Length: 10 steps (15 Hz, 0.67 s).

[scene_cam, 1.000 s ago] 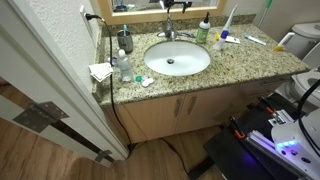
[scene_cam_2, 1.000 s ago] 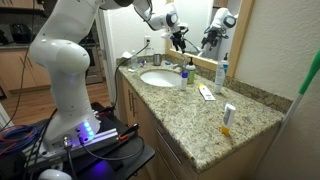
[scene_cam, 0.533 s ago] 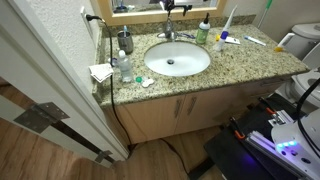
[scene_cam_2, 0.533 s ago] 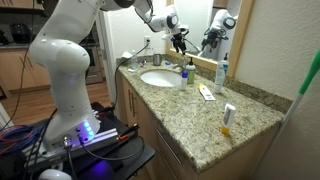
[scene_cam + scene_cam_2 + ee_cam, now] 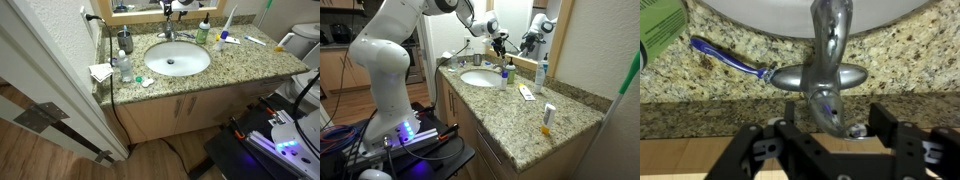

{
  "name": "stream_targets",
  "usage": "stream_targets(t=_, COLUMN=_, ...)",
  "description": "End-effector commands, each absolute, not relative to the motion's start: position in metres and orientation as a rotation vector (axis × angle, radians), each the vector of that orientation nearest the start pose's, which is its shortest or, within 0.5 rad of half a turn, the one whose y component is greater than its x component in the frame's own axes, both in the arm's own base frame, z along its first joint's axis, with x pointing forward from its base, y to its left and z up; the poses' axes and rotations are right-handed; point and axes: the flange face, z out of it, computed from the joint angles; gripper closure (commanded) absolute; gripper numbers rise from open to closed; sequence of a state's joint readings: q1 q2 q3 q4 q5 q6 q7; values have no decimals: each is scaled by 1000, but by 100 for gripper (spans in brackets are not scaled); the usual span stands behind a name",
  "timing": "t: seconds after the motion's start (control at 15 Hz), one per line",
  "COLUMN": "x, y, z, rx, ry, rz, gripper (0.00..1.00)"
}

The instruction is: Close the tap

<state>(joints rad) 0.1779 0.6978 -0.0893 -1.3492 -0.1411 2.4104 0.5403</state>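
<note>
End effector [image 5: 832, 150] released, prongs well apart, straddling the tap [image 5: 828, 62] at the counter's [image 5: 905, 60] back edge. I see its long axis pointing straight at the basin [image 5: 750, 10]. A blue razor [image 5: 728, 57] lies just beside it.

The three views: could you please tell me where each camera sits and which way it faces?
In an exterior view: high before the vanity, looking down on the basin and tap; the gripper shows.
In an exterior view: beyond the counter's end, looking along it at the mirror; the arm shows.
Wrist view: over the tap, open fingers at the bottom.
All share the gripper.
</note>
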Motion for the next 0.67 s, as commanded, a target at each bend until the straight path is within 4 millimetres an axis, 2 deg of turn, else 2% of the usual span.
stream_targets(t=0.0, x=771, y=87, z=349, rx=-3076, ry=495, rz=-682, gripper=56)
stream_targets(t=0.13, x=774, y=91, z=348, rx=-3080, ry=479, rz=-704, gripper=69)
stream_targets(t=0.2, x=775, y=93, z=348, rx=-3081, ry=472, rz=-715, gripper=66)
stream_targets(t=0.27, x=776, y=94, z=347, rx=-3080, ry=469, rz=-723, gripper=44)
stream_targets(t=0.33, x=777, y=94, z=347, rx=-3085, ry=465, rz=-734, gripper=36)
stream_targets(t=0.4, x=778, y=93, z=347, rx=-3092, ry=463, rz=-743, gripper=50)
stream_targets(t=0.47, x=780, y=91, z=347, rx=-3100, ry=464, rz=-751, gripper=80)
stream_targets(t=0.53, x=780, y=89, z=347, rx=-3108, ry=468, rz=-751, gripper=77)
stream_targets(t=0.6, x=780, y=89, z=347, rx=-3106, ry=469, rz=-731, gripper=78)
